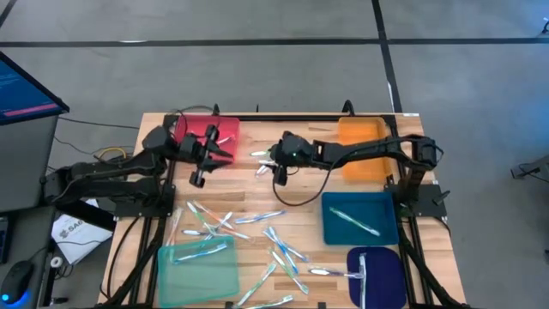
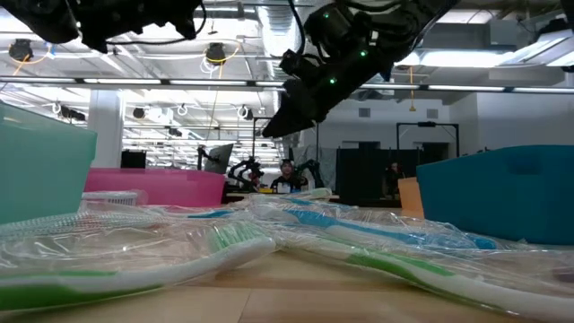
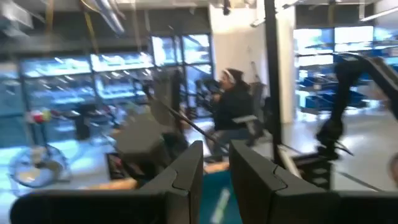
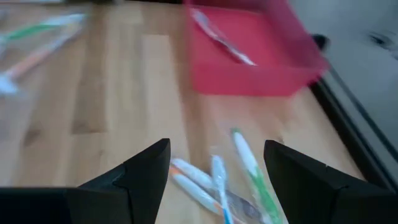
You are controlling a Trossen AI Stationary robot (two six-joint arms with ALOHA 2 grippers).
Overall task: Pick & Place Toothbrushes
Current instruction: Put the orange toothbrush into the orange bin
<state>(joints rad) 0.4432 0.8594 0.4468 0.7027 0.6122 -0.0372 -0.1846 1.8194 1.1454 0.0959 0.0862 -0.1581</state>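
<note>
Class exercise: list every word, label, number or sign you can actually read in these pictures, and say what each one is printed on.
None can be read for certain.
White sheet with a dark logo on the floor left of the table: print too small to read.
Monitor at the high view's left edge: lines of text, too small to read.
Toothbrushes in clear wrappers: no legible print.

Your counter (image 1: 257, 193) is pale wood, laid in strips with visible grain, satin finish. The toothbrushes (image 1: 283, 253) are smooth plastic, white and clear with blue and green parts; in the low view you see several in crinkly, glossy clear film wrap (image 2: 269, 220). The red tray (image 4: 249, 53) looks like smooth, slightly translucent plastic, same for the teal tray (image 1: 199, 266) and blue tray (image 1: 360, 219). Right gripper (image 4: 214, 180) fingers are matt black plastic, and so are those of the left gripper (image 3: 214, 180). Floor (image 1: 257, 77) is dull grey, smooth.
</note>
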